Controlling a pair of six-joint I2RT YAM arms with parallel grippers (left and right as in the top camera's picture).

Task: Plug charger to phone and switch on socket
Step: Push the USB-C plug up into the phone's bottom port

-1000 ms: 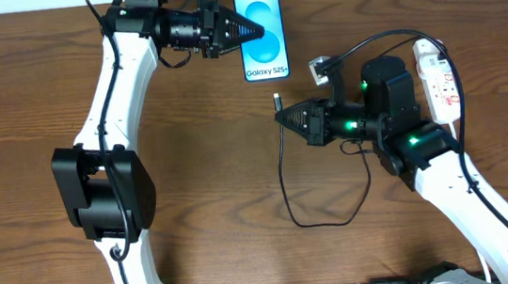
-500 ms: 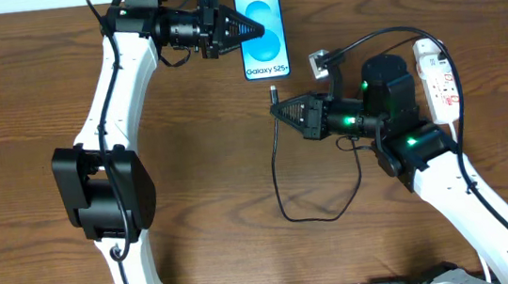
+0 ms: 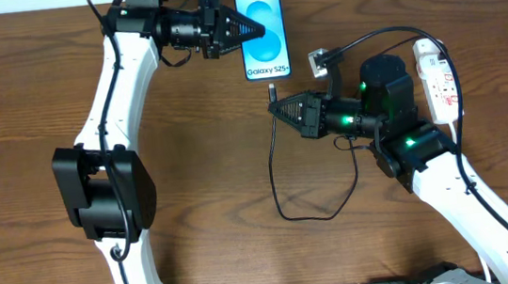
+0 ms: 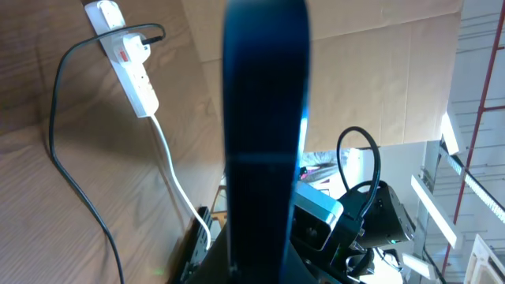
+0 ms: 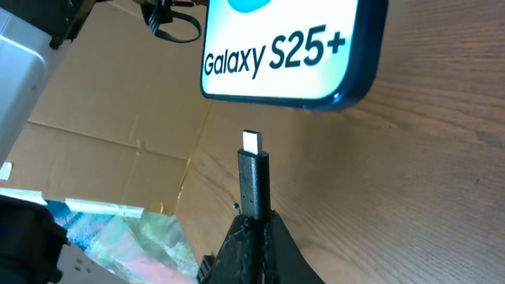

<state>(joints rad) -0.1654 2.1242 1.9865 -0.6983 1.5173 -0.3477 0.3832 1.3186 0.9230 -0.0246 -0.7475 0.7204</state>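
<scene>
Right end effector (image 3: pixel 277 109) is pinched shut on the charger (image 3: pixel 272 93) just behind its plug tip. The tip points toward 12 o'clock at the bottom edge of the phone (image 3: pixel 268 8), near it but apart. Left end effector (image 3: pixel 259 30) is clamped on the phone from its 9 o'clock side, at the counter's (image 3: pixel 22 91) 12 o'clock edge. From the plug, the black cable loops toward 6 o'clock. Toward 3 o'clock lies the socket (image 3: pixel 439 80), with a black lead running into it.
</scene>
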